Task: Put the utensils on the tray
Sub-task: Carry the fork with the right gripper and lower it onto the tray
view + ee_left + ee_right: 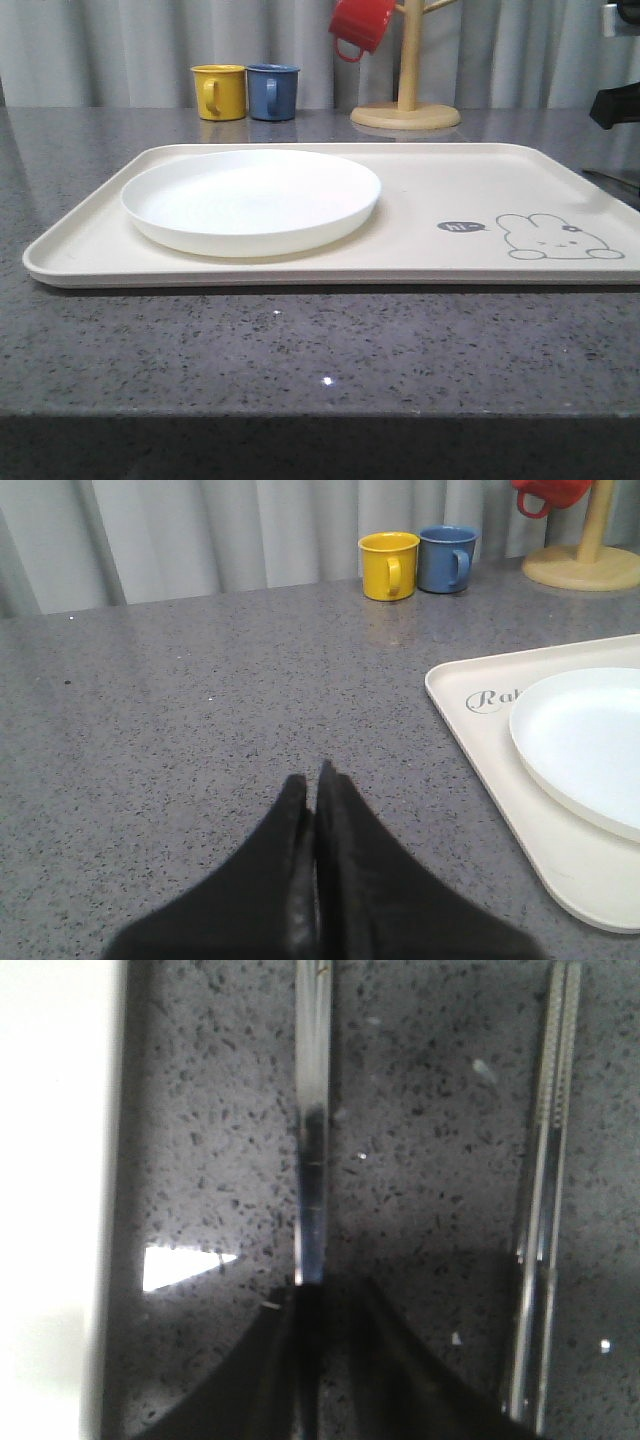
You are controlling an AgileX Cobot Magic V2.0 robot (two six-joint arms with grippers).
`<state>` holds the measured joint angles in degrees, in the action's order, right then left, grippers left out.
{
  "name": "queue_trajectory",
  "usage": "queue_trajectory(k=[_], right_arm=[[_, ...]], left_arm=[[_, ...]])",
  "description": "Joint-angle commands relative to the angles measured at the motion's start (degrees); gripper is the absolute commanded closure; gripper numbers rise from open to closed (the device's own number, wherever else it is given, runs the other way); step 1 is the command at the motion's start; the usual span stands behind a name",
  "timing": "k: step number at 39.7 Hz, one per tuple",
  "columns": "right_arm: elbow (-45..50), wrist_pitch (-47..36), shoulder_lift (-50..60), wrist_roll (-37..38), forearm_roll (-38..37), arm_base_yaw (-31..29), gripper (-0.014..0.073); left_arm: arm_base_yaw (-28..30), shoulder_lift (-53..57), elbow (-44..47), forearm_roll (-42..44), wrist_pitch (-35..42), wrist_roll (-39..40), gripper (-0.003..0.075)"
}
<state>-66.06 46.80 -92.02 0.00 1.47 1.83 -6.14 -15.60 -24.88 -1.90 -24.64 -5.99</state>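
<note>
A speckled grey stone counter (300,345) is shown before a pale pleated curtain (120,50). On it, the cream-white tray (440,185) is laid flat, with the white round plate (250,200) seated on its left half, toward 9 o'clock from the grey rabbit drawing (555,238) printed near the tray's right front corner. Beyond the tray, at about 11 o'clock, a yellow mug (219,91) and a blue mug (272,91) are set side by side and touching; at 1 o'clock a wooden mug stand (406,100) is seen with a red mug (360,25) hung on it. In the left wrist view, the left gripper (315,785) is held over bare counter beside the tray's edge, its fingers pressed together with nothing between them. In the right wrist view, the right gripper (325,1295) is closing around the end of a slim silver utensil handle (312,1110); which utensil this is cannot be told. The chopsticks (545,1210) are laid parallel on the counter, apart from it.
</note>
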Motion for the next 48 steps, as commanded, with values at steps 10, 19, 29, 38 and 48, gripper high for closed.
queue_trajectory(k=[10, 19, 29, 38, 48], right_arm=[[-1.63, 0.45, 2.52, -0.65, 0.31, 0.10, 0.0667], [-1.65, 3.31, 8.07, -0.52, 0.86, 0.10, 0.0667], [-6.91, 12.00, 12.54, 4.88, 1.62, 1.74, 0.0667], [-10.06, 9.73, 12.28, 12.79, 1.62, 12.83, 0.0667], [-12.72, 4.61, 6.25, 19.64, 1.62, 24.59, 0.0667]], left_arm=[[-0.42, -0.46, -1.54, -0.56, 4.65, 0.14, 0.0738], [-0.42, -0.46, -1.54, -0.56, 4.65, 0.14, 0.0738], [-0.42, -0.46, -1.54, -0.56, 4.65, 0.14, 0.0738], [-0.42, -0.46, -1.54, -0.56, 4.65, 0.14, 0.0738], [-0.42, -0.46, -1.54, -0.56, 4.65, 0.14, 0.0738]])
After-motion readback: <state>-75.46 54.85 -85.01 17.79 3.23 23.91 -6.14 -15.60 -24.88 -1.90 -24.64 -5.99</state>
